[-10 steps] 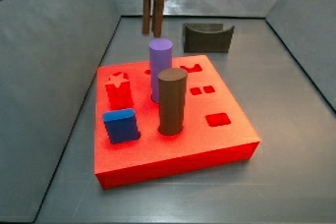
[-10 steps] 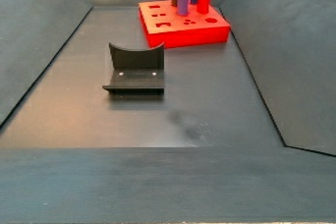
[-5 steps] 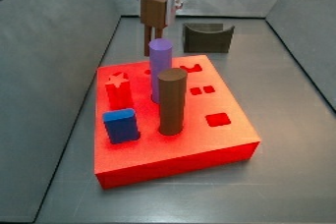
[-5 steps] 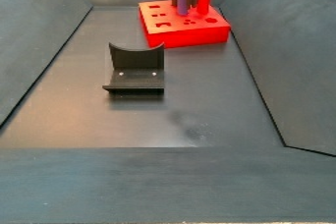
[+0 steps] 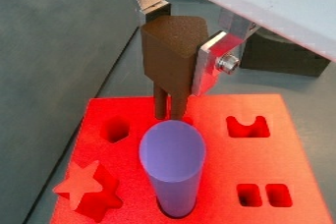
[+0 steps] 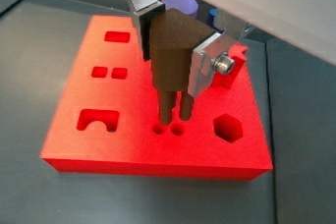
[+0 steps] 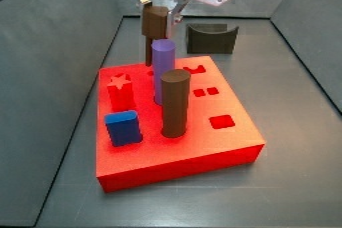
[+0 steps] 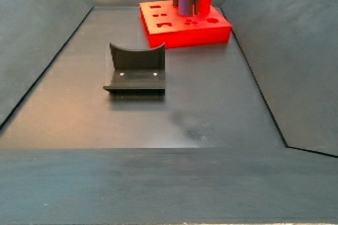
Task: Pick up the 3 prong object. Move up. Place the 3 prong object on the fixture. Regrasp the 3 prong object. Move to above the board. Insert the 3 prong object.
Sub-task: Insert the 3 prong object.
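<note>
Grey, dull flooring bounded by sloped grey walls fills both side views. On it rests the board (image 7: pixel 174 122), a red square slab with shaped cut-outs, and apart from the board stands the fixture (image 8: pixel 134 69), a dark block with a curved notch in its top.

End effector (image 6: pixel 176 56): positioned above the board's edge that lies toward the fixture, with its silver finger plates closed on the 3 prong object (image 6: pixel 168 56). In both wrist views one finger plate (image 5: pixel 213 59) presses flat against the side of this dark-brown piece, so the object sits directly between the fingers, its body level with them.

3 prong object: held upright, its thin prongs pointing down below the fingers toward small round holes (image 6: pixel 170 129) in the red surface. In a wrist view the prong tips reach about to the holes; whether they have entered cannot be told.

Other pieces on the board: a purple cylinder (image 5: pixel 172 167) standing just beside the held object; a taller brown cylinder (image 7: pixel 174 103) near the slab's middle; a red star piece (image 7: pixel 120 87); and a small blue block (image 7: pixel 122 128). A hexagonal cut-out (image 6: pixel 230 128) lies near the round holes.
</note>
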{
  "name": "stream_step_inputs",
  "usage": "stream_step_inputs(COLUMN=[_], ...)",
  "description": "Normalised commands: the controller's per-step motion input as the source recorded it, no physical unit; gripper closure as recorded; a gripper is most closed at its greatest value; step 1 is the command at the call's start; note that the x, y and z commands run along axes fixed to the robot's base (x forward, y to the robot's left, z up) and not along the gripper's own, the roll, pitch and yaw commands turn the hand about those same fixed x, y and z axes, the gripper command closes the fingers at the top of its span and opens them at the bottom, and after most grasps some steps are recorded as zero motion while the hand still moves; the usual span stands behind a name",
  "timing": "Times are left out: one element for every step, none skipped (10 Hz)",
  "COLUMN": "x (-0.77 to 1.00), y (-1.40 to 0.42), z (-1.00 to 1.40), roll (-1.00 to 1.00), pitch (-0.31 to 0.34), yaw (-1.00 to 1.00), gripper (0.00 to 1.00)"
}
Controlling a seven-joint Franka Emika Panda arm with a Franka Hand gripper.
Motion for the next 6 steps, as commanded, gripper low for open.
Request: stream_step_inputs(x=[0.00,0.00,0.08,0.10,0.07,0.21], y=[0.00,0.00,0.00,0.03,0.00,0.00], z=[-0.41,-0.36,-0.28,-0.25,-0.26,-0.29], roll=[0.09,0.03,0.00,0.00,0.00,0.00], pitch=[0.000,0.000,0.010,0.043,0.024,0.000], yaw=[-0.16,-0.21,-0.31,-0.50,-0.58,-0.67], gripper=[1.00,1.00,1.00,1.00,1.00,1.00])
